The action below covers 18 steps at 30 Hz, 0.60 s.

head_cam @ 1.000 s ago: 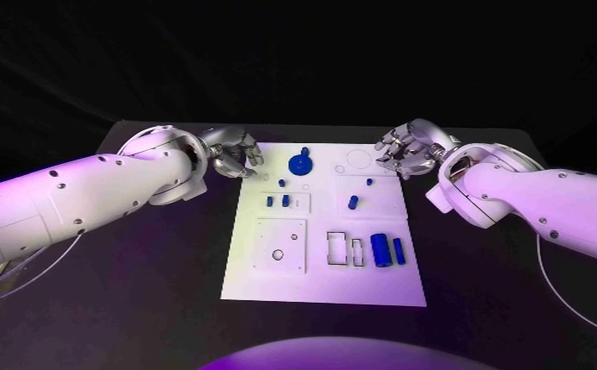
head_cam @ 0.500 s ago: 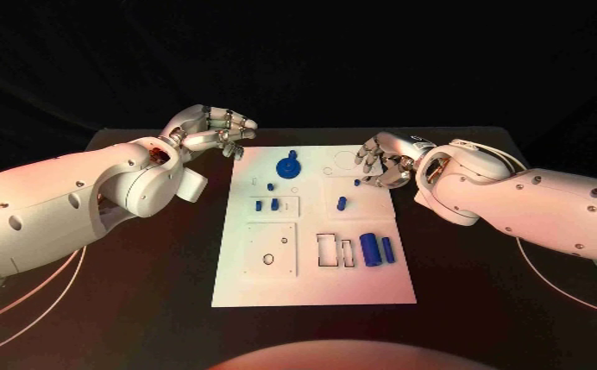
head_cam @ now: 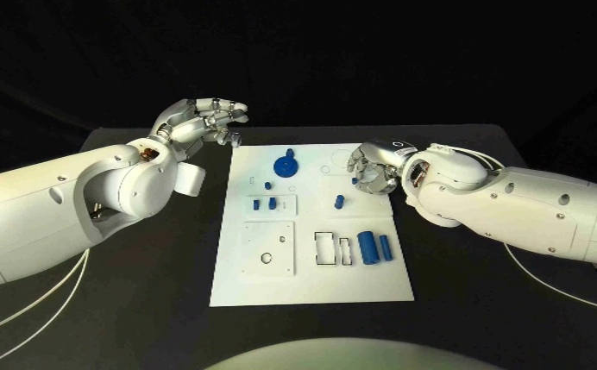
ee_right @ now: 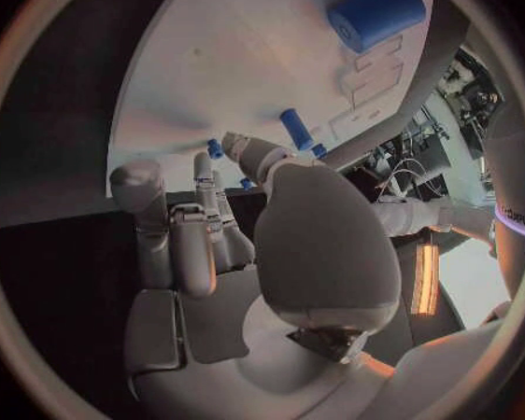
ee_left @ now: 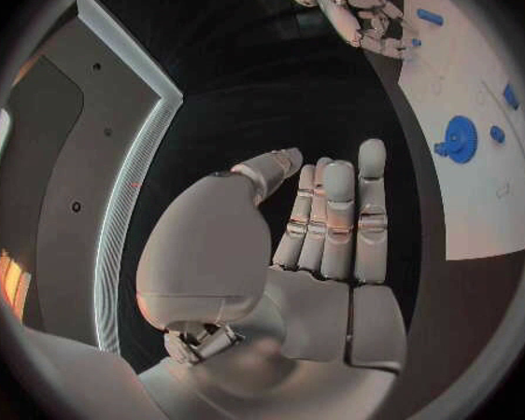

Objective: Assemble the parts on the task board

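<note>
The right hand (head_cam: 373, 172), its fingers loosely curled and holding nothing, hovers just beside the small blue part (head_cam: 340, 202), nearer than the released left hand (head_cam: 199, 120).

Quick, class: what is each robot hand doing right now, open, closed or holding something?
Left robot hand: open, holding nothing.
Right robot hand: open, holding nothing, over the task board.

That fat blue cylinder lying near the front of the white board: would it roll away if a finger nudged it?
Probably. The blue cylinder lies on its round side on the flat task board, so a sideways nudge could roll it. It looks like stiff, smooth plastic, likely light and perhaps slippery.
</note>
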### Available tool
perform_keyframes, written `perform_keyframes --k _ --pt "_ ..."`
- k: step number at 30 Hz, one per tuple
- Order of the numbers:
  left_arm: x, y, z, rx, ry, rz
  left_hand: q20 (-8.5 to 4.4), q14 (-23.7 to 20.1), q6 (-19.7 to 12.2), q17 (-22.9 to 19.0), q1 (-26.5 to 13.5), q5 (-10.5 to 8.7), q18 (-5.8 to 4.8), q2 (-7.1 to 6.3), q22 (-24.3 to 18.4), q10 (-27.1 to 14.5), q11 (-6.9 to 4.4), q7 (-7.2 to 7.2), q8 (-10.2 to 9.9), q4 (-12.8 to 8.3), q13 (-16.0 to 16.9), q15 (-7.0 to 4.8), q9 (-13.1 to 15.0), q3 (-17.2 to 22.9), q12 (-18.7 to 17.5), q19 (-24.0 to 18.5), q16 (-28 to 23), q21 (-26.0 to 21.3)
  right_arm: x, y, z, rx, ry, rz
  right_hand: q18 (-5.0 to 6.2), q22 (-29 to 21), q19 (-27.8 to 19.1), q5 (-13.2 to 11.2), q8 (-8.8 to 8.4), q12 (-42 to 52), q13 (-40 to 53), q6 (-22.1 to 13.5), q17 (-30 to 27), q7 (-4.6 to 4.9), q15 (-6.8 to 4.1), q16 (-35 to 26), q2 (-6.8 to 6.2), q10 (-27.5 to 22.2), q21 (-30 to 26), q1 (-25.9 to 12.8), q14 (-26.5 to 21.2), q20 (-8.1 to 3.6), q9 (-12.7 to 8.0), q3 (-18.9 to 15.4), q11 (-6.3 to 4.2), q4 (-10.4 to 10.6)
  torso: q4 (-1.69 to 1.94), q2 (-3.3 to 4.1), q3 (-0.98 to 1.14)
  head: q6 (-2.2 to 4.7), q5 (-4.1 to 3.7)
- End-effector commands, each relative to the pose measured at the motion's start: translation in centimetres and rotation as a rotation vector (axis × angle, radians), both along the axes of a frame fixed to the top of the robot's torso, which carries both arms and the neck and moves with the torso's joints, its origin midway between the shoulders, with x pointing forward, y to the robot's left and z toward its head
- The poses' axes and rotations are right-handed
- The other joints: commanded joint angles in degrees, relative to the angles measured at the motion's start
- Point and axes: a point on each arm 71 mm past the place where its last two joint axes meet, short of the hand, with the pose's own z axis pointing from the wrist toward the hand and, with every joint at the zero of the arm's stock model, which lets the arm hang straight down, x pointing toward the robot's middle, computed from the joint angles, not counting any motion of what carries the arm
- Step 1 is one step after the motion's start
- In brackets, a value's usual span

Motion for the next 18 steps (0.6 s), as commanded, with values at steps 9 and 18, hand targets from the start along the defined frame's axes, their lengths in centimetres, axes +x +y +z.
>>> perform_keyframes --k 9,18 --pt "-0.35 -0.28 0.32 -0.039 0.0 -0.001 -0.12 0.5 -0.7 0.0 -0.3 0.4 0.69 0.61 -0.1 0.4 0.01 0.21 0.0 -0.1 -0.2 0.02 0.1 -0.2 0.1 -0.2 0.3 0.0 0.1 0.54 -0.65 -0.054 -0.019 0.014 -0.5 0.8 0.2 -2.3 0.8 -1.7 -1.0 7.5 0.7 0.1 0.24 0.4 1.78 -0.5 0.6 0.1 3.0 -0.06 0.2 3.0 1.17 -0.6 -0.15 -0.02 0.15 -0.18 0.46" --pt "-0.42 -0.26 0.31 -0.038 0.006 -0.006 -0.12 0.5 -1.1 -0.1 -0.5 0.43 0.67 0.61 -0.1 0.4 0.05 0.3 -0.1 0.0 -0.2 0.05 0.1 -0.3 0.1 -0.1 0.2 0.0 -0.05 0.94 -1.11 -0.06 -0.04 0.016 -0.28 0.7 -0.6 -3.4 1.81 -1.9 -1.2 9.8 0.6 -0.61 -0.13 0.4 2.42 1.2 -0.1 -0.5 2.9 -0.35 0.8 4.9 0.68 -1.2 -0.11 -0.02 0.2 -0.32 0.43"
